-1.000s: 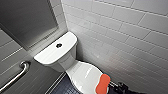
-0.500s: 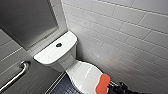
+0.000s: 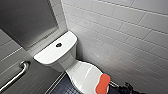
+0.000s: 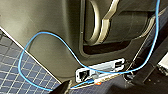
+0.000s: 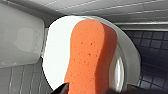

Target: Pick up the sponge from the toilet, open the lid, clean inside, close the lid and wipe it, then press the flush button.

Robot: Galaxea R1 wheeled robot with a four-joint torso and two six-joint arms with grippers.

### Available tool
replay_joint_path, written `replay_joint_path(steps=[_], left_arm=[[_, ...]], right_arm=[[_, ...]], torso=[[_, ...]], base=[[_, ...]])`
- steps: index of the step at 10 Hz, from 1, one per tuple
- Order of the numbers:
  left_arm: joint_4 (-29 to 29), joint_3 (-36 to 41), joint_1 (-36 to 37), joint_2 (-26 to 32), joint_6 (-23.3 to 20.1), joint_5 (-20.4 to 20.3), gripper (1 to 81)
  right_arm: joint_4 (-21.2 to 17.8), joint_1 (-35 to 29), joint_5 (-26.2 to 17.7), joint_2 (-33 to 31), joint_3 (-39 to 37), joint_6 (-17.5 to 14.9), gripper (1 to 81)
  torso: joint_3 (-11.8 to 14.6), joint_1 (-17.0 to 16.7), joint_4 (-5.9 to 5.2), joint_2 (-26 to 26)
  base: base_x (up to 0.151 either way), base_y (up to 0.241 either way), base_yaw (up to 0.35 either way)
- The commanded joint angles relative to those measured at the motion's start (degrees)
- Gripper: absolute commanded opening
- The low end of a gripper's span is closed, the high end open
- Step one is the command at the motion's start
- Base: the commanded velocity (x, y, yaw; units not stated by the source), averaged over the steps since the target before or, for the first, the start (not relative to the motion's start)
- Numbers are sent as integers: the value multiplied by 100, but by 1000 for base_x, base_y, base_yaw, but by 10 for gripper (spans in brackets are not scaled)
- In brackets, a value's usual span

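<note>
Your head cam looks down on toilet [image 3: 56,52], lower-centre; R wrist cam close over same lid [image 5: 56,50]; L faces floor [image 4: 15,75].

White tiled wall [image 3: 120,37], grab bar [image 3: 17,74], dark floor [image 3: 60,86]

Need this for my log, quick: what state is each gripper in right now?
Left gripper: open, holding nothing.
Right gripper: open, holding nothing, close by the sponge, which lies on the lid.

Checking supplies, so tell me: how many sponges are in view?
1. The sponge lies on the front end of the closed lid; another could be hidden behind the toilet.
</note>
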State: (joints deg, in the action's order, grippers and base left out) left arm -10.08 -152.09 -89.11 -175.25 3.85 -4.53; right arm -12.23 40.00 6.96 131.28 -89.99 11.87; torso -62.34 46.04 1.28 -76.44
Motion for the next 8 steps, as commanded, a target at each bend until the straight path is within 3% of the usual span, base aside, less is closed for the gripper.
replay_joint_path(steps=[1,8], left_arm=[[-3,30,-269,-19,-25,489,811],[24,30,-269,-1,-16,489,811]], right_arm=[[-17,-505,-230,-4,63,26,811],[-69,-611,-476,1078,-1257,61,811]], torso=[[0,0,0,0],[0,0,0,0]], base=[[0,0,0],[0,0,0]])
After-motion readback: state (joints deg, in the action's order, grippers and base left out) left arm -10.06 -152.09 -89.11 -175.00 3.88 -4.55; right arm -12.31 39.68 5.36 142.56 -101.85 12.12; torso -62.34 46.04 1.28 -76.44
